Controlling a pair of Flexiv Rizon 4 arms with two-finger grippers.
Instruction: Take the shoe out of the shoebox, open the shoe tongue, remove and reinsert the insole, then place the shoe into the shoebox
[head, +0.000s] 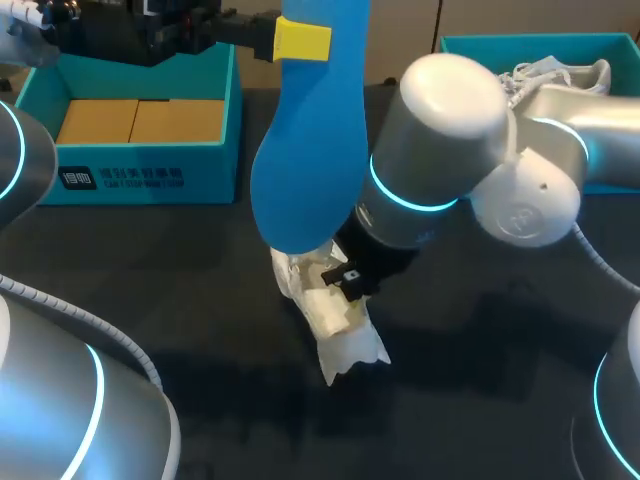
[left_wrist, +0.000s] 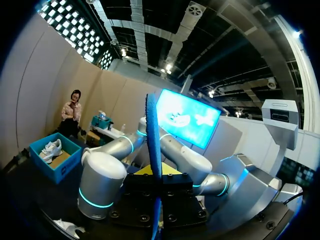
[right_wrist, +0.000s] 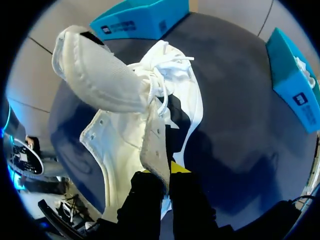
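Note:
My left gripper (head: 290, 40) is up at the back, shut on the middle of the blue insole (head: 300, 160), which hangs down over the table. The left wrist view shows the insole (left_wrist: 152, 145) edge-on between the fingers of that gripper (left_wrist: 156, 182). Below the insole, the white shoe (head: 330, 310) is on the dark table. My right gripper (head: 345, 280) is shut on the shoe. In the right wrist view that gripper (right_wrist: 167, 172) pinches the eyelet flap of the shoe (right_wrist: 125, 145), with the tongue (right_wrist: 97, 75) folded up and away.
A teal shoebox (head: 140, 170) with a brown cardboard floor stands at the back left. A second teal box (head: 470, 45) at the back right holds another white shoe (head: 560, 75). My right arm's elbow (head: 450, 130) bulks over the table's middle.

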